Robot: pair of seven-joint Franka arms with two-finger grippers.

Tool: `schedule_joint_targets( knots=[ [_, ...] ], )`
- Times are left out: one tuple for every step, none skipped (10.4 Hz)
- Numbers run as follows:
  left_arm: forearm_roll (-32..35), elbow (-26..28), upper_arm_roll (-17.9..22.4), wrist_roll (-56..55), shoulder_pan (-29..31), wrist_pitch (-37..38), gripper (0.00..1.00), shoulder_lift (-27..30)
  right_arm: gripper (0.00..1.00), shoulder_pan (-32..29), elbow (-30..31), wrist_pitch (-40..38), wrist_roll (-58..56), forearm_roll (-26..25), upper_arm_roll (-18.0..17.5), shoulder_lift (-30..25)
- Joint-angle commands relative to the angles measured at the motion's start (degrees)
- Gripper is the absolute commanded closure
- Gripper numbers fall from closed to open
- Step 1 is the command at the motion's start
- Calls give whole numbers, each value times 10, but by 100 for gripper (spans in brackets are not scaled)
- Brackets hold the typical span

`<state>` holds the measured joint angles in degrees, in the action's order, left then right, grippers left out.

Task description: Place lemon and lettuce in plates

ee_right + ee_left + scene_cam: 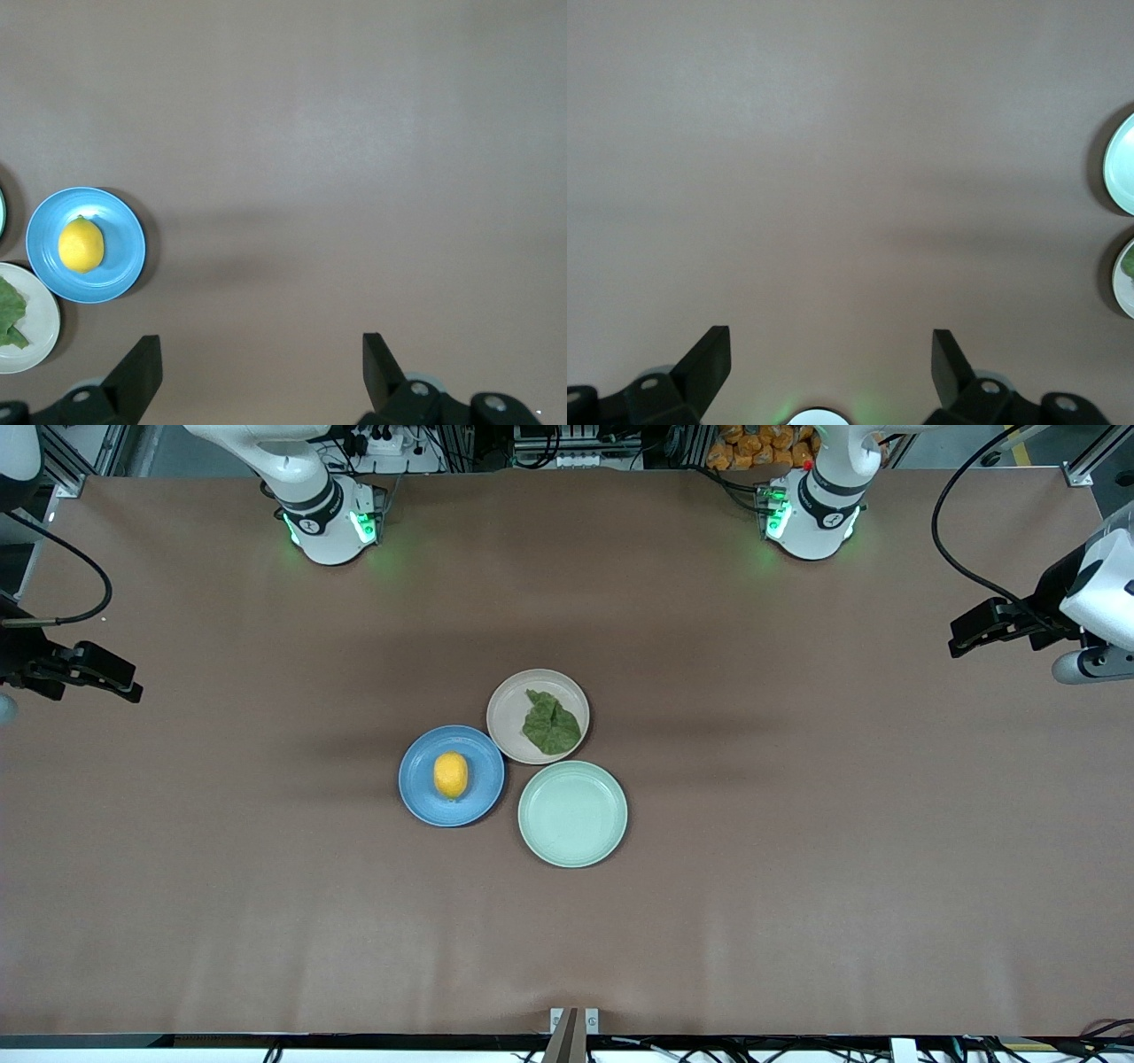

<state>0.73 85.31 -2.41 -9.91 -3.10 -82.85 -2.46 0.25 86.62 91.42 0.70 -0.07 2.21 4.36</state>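
Note:
The yellow lemon lies in the blue plate near the table's middle. The dark green lettuce lies flat in the beige-pink plate, which touches the blue plate and is farther from the front camera. My right gripper is open and empty, up over bare table at the right arm's end. My left gripper is open and empty, up over the left arm's end. The right wrist view shows the lemon, blue plate, lettuce and open gripper. The left wrist view shows its open gripper.
A pale mint green plate with nothing in it sits against the other two plates, nearest the front camera. Its edge and the beige-pink plate's edge show in the left wrist view. Brown table cloth surrounds the plates.

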Motion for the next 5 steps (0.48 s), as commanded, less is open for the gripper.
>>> schedule_joint_targets(
  knots=[
    [-4,2,6,17,-2,7,0,8,0,4,13,4,-2,-10,3,-13],
    [-4,2,6,17,-2,7,0,9,0,3,13,4,-2,-10,3,-13],
    [-4,2,6,17,-2,7,0,8,0,3,13,4,-2,-10,3,-13],
    [-4,2,6,17,-2,7,0,9,0,3,13,4,-3,-10,3,-12],
    [-4,2,6,23,-2,7,0,9,0,3,13,4,-3,-10,3,-12]
  ],
)
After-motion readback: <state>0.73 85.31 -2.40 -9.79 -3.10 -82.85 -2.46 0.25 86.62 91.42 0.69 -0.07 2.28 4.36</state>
